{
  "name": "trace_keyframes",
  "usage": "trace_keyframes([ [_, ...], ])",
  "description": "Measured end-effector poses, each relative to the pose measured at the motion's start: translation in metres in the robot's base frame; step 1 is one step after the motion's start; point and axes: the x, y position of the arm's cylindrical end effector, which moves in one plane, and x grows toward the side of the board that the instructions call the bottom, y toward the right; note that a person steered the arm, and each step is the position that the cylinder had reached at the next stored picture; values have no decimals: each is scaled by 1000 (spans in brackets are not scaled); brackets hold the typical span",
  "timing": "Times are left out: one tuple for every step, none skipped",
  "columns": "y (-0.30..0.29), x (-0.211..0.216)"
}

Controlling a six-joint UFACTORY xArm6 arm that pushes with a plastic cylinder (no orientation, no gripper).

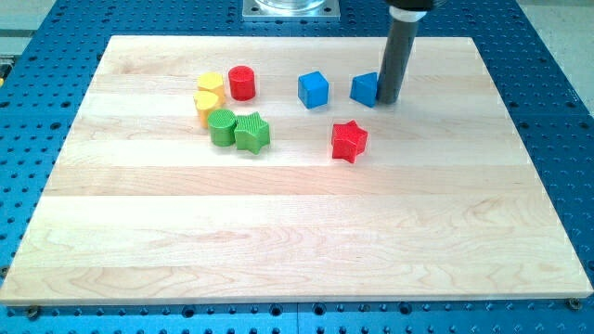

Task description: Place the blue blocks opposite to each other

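Note:
Two blue blocks lie near the view's top on the wooden board [297, 232]. The left blue cube [314, 89] stands alone. The right blue block [365, 89] has my dark rod against its right side. My tip [389, 99] rests on the board, touching or almost touching that block's right edge. About one block's width of board separates the two blue blocks.
A red star [349, 140] lies just below the blue blocks. At the upper left sit a red cylinder [242, 83], two yellow blocks [210, 93], a green cylinder [222, 126] and a green star [251, 132]. A blue perforated table [557, 111] surrounds the board.

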Motion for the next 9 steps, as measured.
trace_keyframes([
  [-3,32],
  [-53,-2],
  [-17,-40],
  [15,-75],
  [19,-21],
  [42,-46],
  [46,-65],
  [44,-22],
  [83,-57],
])
